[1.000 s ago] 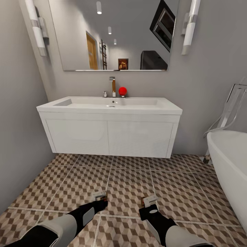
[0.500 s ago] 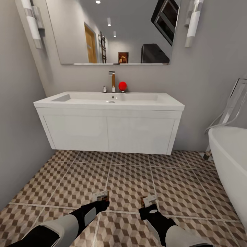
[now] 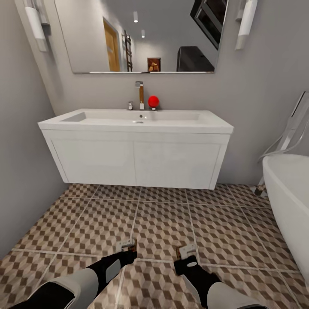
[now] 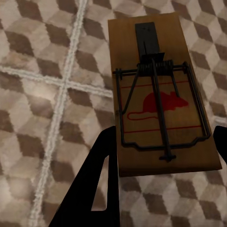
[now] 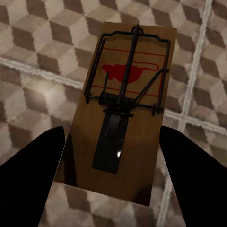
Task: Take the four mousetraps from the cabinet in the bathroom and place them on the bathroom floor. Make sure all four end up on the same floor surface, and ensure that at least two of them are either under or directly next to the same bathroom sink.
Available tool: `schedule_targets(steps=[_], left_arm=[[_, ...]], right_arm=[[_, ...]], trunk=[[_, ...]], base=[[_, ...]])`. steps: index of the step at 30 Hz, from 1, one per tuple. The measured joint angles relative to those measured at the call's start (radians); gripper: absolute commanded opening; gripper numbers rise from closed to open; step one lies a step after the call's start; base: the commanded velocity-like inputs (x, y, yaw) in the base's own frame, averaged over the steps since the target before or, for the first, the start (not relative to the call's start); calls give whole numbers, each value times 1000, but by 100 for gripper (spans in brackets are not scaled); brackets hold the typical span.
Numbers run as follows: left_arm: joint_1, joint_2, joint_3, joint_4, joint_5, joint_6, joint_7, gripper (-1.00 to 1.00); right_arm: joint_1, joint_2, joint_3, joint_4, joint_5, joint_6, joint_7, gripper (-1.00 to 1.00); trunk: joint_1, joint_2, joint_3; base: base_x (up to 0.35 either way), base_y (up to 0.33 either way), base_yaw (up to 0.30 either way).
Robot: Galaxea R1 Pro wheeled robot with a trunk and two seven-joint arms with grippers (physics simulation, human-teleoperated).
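Tan mousetraps, two: left gripper [image 4: 163, 156] grips one [image 4: 161, 94], right gripper [image 5: 113, 165] another [image 5: 125, 113]

I can read no words or numbers anywhere; the mousetrap [image 4: 161, 94] in my left hand [image 4: 161, 156] bears just a red mouse picture inside red lines.

A home bathroom: a white wall-hung sink [image 3: 135, 122] with a chrome tap [image 3: 140, 95] sits under a wide mirror [image 3: 141, 34] flanked by tube lights, a white bathtub [image 3: 287, 201] curves in at the right, and the bathroom floor [image 3: 159, 227] is cube-patterned glossy tile.
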Motion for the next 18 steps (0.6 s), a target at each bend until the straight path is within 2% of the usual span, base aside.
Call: schedule_targets(steps=[18], left_arm=[[0, -2, 0, 0, -1, 1, 0, -100]], right_arm=[[0, 0, 0, 0, 2, -12, 0, -100]], trunk=[[8, -4, -70]], base=[[0, 0, 0]])
